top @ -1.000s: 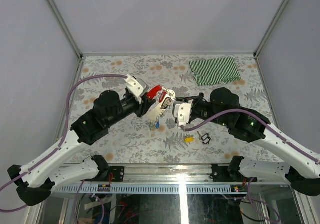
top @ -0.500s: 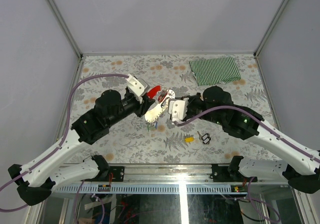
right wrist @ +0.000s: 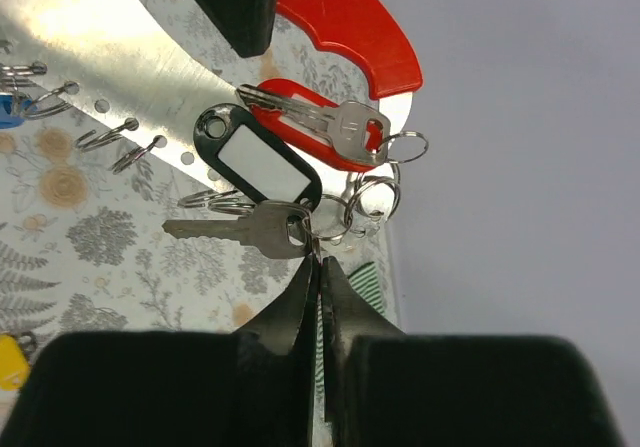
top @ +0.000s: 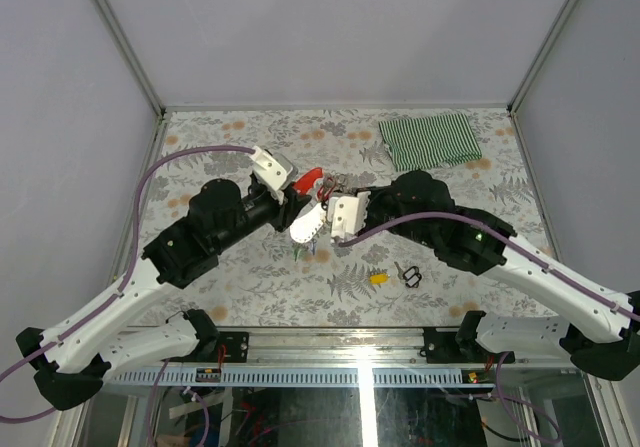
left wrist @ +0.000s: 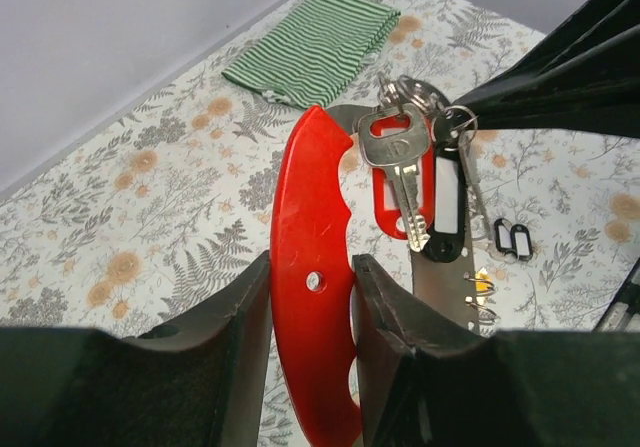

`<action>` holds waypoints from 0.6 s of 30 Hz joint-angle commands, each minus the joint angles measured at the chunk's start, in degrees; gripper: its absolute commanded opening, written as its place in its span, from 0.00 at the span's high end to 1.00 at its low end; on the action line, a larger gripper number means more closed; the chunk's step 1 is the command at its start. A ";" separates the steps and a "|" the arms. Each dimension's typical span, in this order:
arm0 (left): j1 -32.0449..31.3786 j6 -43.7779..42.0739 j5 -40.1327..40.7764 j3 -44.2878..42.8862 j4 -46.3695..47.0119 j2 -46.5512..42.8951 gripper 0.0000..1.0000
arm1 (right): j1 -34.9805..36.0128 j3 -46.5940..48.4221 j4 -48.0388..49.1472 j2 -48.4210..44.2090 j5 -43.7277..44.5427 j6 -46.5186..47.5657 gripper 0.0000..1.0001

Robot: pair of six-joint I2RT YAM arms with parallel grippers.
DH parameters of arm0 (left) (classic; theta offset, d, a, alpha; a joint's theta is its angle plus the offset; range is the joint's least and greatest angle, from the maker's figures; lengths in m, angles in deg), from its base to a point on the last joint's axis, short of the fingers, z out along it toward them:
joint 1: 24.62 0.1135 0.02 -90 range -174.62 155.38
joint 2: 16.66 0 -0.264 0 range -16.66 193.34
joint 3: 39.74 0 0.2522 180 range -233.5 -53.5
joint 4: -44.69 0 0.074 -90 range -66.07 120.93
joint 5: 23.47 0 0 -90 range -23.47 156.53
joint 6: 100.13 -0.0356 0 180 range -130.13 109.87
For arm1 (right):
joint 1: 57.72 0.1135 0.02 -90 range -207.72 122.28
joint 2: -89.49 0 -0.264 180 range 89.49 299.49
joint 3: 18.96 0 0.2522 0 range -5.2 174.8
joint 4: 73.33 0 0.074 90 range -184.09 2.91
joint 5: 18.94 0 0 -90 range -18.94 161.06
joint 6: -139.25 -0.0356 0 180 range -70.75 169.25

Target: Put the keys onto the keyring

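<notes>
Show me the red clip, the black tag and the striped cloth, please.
red clip (left wrist: pixel 310 229): left wrist view, its flat middle, above the small hole.
black tag (right wrist: pixel 259 164): right wrist view, its white label.
striped cloth (top: pixel 430 139): top view, its centre.

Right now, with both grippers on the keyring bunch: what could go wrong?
The right gripper looks shut on just a thin ring beside a silver key; it could slip off. The left gripper clamps the red keyring by its handle alone, so a pull from the right might twist it loose.
</notes>
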 commanded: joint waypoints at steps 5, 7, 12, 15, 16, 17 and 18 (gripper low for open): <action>-0.32 2.74 -4.36 0.16 6.31 -1.66 0.88 | -0.19 -7.73 17.00 -3.74 10.87 23.54 1.00; -0.29 3.13 -4.94 0.36 6.81 -1.62 0.88 | -0.22 -8.43 19.55 -3.85 11.78 28.34 1.00; -0.31 3.74 -5.93 0.89 7.73 -2.29 0.84 | -0.23 -9.60 25.97 -5.21 11.01 35.37 1.00; -0.30 3.85 -6.55 1.35 8.41 -3.29 0.81 | -0.23 -11.01 28.62 -6.99 8.28 40.21 1.00; -0.31 3.80 -6.76 1.50 8.74 -3.83 0.77 | -0.23 -11.49 28.98 -7.63 7.45 41.96 1.00; -0.30 3.60 -6.92 1.52 9.10 -4.24 0.73 | -0.23 -12.19 29.54 -8.60 6.64 44.09 1.00; -0.27 3.18 -7.33 1.52 9.40 -4.72 0.70 | -0.23 -12.64 30.03 -9.16 6.05 45.24 1.00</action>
